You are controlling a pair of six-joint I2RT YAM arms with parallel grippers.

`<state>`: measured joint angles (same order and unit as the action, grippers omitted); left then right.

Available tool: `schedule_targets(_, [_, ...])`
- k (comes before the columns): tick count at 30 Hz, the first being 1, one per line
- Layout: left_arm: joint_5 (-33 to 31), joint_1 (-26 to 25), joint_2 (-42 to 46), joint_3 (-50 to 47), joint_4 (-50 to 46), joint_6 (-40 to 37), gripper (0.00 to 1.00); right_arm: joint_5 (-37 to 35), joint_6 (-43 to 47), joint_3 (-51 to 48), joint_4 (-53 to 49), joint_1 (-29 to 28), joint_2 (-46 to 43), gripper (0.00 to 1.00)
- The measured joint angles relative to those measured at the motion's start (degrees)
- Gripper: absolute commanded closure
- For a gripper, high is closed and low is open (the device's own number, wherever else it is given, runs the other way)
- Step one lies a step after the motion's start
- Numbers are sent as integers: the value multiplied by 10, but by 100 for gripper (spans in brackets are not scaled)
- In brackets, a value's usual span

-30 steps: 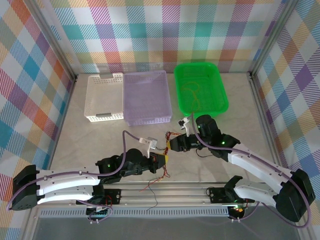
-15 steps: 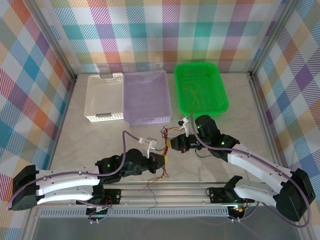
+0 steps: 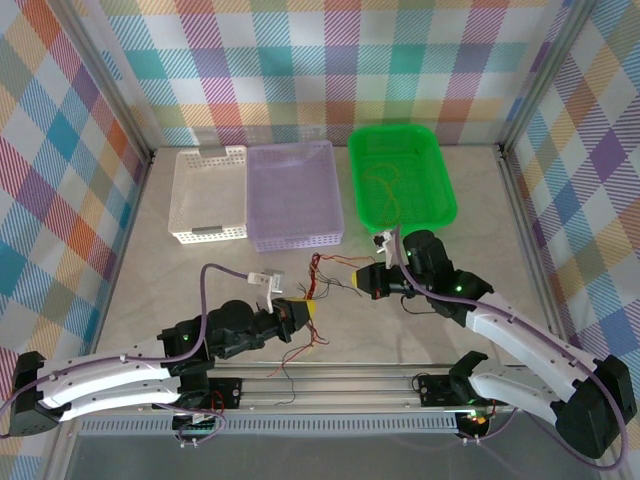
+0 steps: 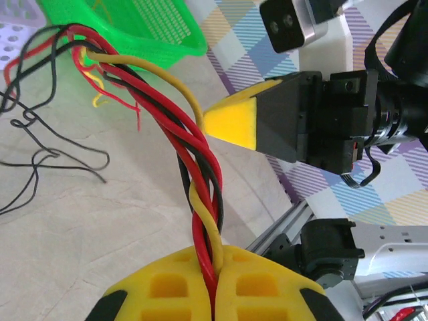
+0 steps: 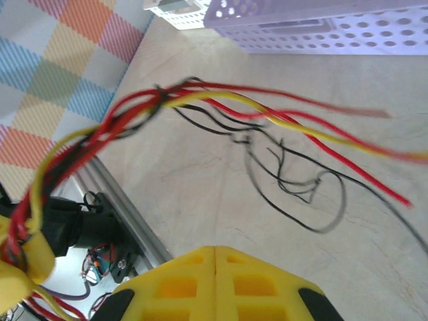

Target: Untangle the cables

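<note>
untwisting in hand: cables (image 4: 204, 177) are pinched by the left gripper (image 4: 215, 259); the right gripper (image 5: 214, 257) is pressed together, hold unconfirmed. one strand should be pulled free.

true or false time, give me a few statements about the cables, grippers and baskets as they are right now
1. The left gripper is shut on the twisted cables. True.
2. The green basket is empty. False: a thin orange-yellow wire lies in it.
3. The right gripper has its jaws wide open. False: they are shut.
4. The lilac basket sits between the white basket and the green one. True.
</note>
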<state>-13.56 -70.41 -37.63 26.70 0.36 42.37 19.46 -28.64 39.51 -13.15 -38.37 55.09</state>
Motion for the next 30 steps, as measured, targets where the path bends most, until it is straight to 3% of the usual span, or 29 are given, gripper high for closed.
schedule_targets(3, [-5,0,15,-12,-4,1,100,12,-3,-12,9,5,-16,98])
schedule_targets(6, [-4,0,7,-17,-3,1,100,66,-18,-25,52,5,-13,70])
schedule_targets(9, [3,0,-19,-17,1,0,100,115,-41,-31,109,1,7,60])
schedule_targets(16, [22,0,-85,-5,10,-1,100,151,-63,-29,175,-39,52,57])
schedule_targets(30, [28,0,-101,6,28,-5,100,114,-34,-9,136,-56,94,57])
